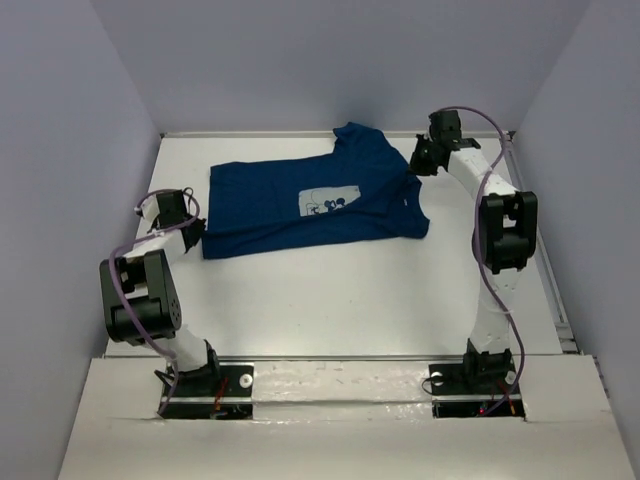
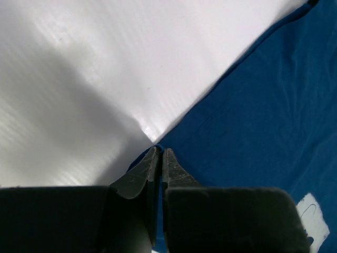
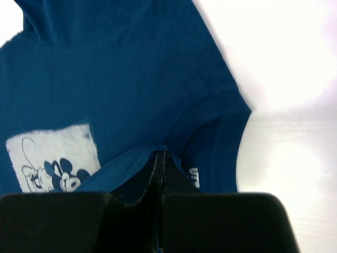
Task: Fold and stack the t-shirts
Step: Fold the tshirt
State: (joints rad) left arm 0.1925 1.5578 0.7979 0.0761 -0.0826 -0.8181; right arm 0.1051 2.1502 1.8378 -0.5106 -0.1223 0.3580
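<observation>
The dark navy t-shirt (image 1: 300, 200) lies spread on the white table (image 1: 350, 300), with its pale Mickey print (image 1: 328, 201) facing up. My left gripper (image 1: 196, 232) is shut on the shirt's near-left corner; in the left wrist view (image 2: 159, 153) blue cloth (image 2: 263, 116) shows between the fingers. My right gripper (image 1: 420, 158) is shut on the shirt's right edge near the neck. In the right wrist view (image 3: 160, 155) a raised fold of cloth (image 3: 121, 163) sits in the jaws, beside the collar (image 3: 221, 142) and the print (image 3: 52, 158).
Pale walls close in the table at the back and both sides. A metal rail (image 1: 555, 290) runs along the table's right edge. The arm bases (image 1: 200, 380) stand at the near edge.
</observation>
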